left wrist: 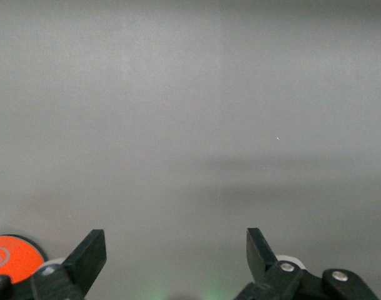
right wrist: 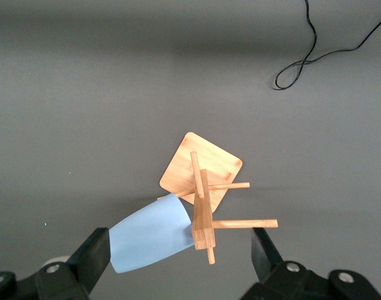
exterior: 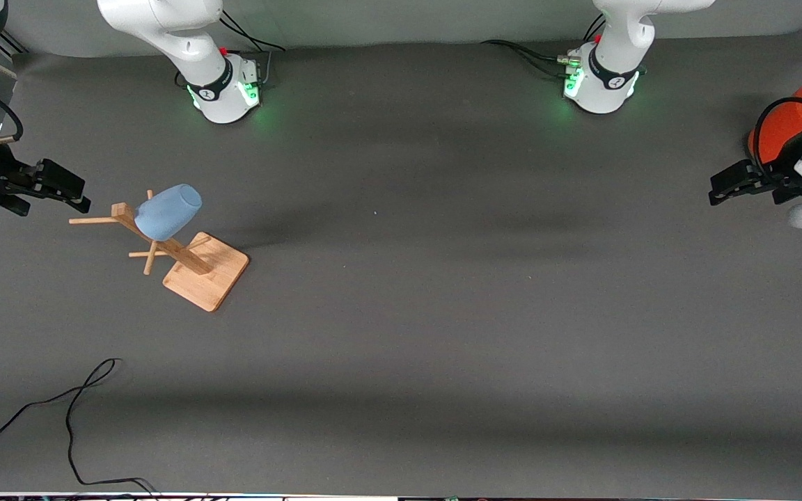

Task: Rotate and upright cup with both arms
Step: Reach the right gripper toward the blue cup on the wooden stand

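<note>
The light-blue cup [exterior: 168, 211] hangs tilted on a peg of the wooden rack [exterior: 206, 271], its mouth toward the rack's post. It also shows in the right wrist view [right wrist: 149, 240], below and between the open fingers. My right gripper [exterior: 74, 191] [right wrist: 181, 250] is open and empty, in the air beside the rack's top at the right arm's end of the table, apart from the cup. My left gripper [exterior: 718, 191] [left wrist: 176, 247] is open and empty, in the air at the left arm's end of the table, with only bare table under it.
A big orange-red can [exterior: 780, 136] stands at the left arm's end, beside the left gripper; its top shows in the left wrist view [left wrist: 9, 256]. A black cable [exterior: 74, 417] lies on the table nearer the front camera than the rack, also in the right wrist view [right wrist: 315, 50].
</note>
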`<state>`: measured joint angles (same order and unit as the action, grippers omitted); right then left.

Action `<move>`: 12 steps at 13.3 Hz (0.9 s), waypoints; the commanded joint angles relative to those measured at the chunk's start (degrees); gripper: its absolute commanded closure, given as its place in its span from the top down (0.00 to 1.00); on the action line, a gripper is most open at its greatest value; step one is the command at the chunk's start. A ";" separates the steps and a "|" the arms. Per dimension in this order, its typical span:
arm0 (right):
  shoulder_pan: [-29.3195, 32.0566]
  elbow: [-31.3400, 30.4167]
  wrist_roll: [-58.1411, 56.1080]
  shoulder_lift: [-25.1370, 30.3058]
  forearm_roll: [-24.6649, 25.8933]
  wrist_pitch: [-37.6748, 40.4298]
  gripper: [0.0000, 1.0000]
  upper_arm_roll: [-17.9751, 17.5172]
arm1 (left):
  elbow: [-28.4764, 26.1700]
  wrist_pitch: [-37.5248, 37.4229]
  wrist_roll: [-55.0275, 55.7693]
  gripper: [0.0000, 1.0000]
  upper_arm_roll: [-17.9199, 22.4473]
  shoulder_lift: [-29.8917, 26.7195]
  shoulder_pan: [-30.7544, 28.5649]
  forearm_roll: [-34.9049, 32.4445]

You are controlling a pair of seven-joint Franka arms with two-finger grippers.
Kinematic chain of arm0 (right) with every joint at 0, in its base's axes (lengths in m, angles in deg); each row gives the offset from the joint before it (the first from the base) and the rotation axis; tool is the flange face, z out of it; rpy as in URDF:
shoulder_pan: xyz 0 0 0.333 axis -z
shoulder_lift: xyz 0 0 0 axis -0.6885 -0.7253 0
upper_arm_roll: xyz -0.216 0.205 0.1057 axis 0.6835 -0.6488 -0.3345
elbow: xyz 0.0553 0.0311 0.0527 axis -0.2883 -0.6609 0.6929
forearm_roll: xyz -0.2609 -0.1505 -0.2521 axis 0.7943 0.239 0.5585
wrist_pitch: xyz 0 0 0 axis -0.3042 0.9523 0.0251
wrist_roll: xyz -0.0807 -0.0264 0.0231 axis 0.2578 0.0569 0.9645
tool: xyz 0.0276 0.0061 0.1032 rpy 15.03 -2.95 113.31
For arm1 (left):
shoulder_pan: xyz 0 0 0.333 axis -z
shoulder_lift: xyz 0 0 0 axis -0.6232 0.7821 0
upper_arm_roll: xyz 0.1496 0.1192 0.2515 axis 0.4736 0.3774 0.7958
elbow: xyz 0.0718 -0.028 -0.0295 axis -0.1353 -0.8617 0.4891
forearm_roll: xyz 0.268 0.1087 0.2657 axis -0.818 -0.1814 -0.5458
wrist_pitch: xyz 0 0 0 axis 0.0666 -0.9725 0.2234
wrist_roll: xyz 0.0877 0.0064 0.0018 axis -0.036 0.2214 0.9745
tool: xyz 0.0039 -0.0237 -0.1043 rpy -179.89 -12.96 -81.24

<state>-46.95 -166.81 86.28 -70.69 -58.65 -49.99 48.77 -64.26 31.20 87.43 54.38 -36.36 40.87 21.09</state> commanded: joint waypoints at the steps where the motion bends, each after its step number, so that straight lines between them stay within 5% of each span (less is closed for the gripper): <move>1: -0.25 2.89 -0.58 -1.70 -0.52 1.57 1.00 0.40 | 0.30 -0.54 0.22 1.00 -0.07 -0.47 -0.30 -0.23; 7: -1.48 0.70 0.82 -0.83 0.54 1.57 1.00 0.05 | 0.21 -0.54 0.22 1.00 -0.07 -0.47 -0.21 -0.14; 12: -3.41 -2.72 25.12 0.67 -1.13 3.77 1.00 -0.04 | 0.30 -0.36 0.22 1.00 -0.07 -0.38 -0.30 -0.14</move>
<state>-48.86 -166.93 102.16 -71.48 -58.80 -46.24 48.56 -64.25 31.20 87.43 54.42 -36.36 40.82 21.09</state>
